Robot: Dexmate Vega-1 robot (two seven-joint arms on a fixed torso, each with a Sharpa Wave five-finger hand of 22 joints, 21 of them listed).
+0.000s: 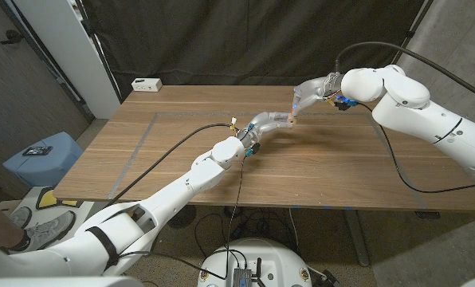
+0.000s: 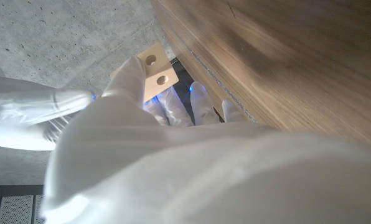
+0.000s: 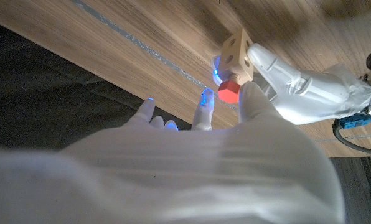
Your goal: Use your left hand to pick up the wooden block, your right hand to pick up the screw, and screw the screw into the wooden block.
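White glossy arms, translucent-covered left hand (image 1: 263, 123), right hand (image 1: 313, 89), blue-lit fingertips (image 3: 206, 96), black cables.

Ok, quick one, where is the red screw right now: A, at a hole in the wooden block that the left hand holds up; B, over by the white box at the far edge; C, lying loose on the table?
A: in the right wrist view the red screw sits against the wooden block, which the left hand holds above the table, with the right hand at the screw head.
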